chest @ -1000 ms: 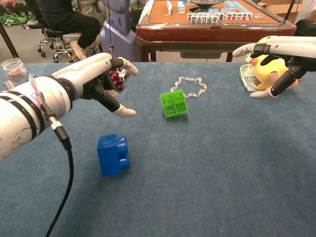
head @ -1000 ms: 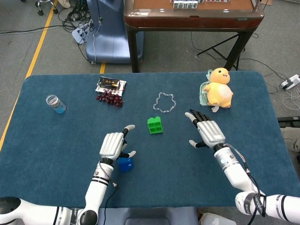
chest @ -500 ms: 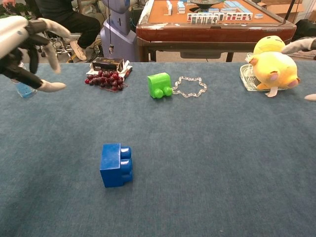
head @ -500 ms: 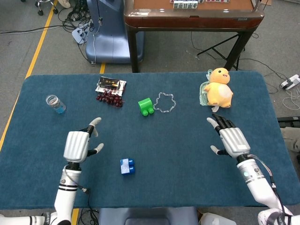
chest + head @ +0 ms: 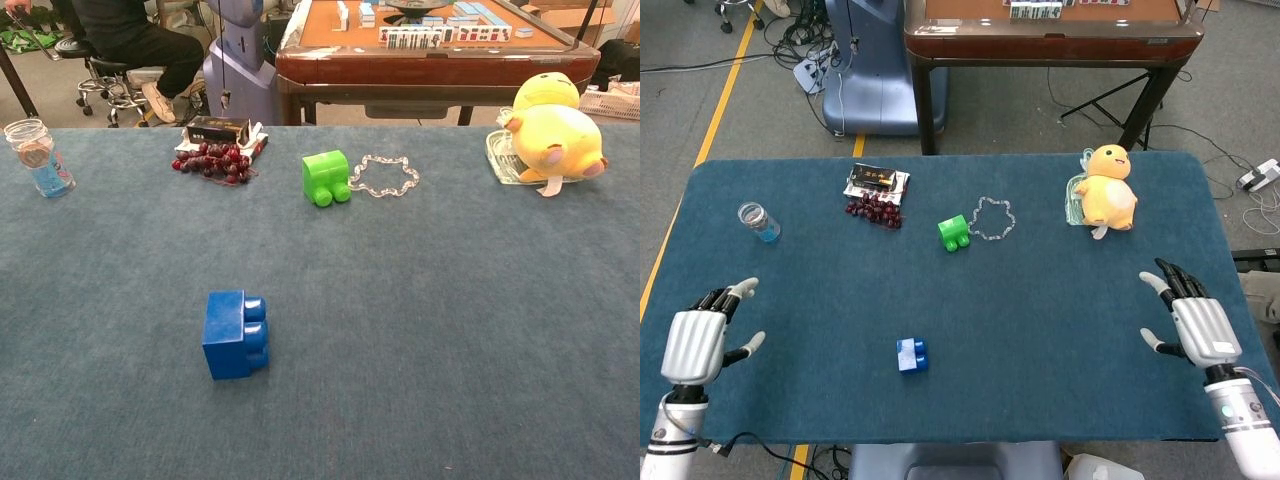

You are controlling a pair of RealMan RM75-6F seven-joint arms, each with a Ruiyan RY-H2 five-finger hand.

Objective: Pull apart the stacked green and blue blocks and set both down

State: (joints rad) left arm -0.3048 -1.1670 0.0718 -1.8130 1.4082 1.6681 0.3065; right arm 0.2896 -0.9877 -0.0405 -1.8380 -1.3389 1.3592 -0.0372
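Observation:
The green block (image 5: pixel 953 232) (image 5: pixel 326 177) lies on its side on the blue table, studs toward me, just left of a bead ring. Well apart from it, the blue block (image 5: pixel 911 354) (image 5: pixel 235 333) lies alone near the table's front, studs to the right. My left hand (image 5: pixel 697 340) hovers at the table's front left corner, fingers spread and holding nothing. My right hand (image 5: pixel 1200 322) hovers at the front right edge, also spread and empty. Neither hand shows in the chest view.
A bead ring (image 5: pixel 991 217) lies beside the green block. Red berries and a dark packet (image 5: pixel 876 196) sit back left, a small jar (image 5: pixel 759 221) far left, and a yellow plush chick (image 5: pixel 1107 190) on a green-and-white banknote back right.
Both hands have drawn back from the middle of the table to its front corners. The green block rolled away toward the bead ring and settled; the blue block lies still.

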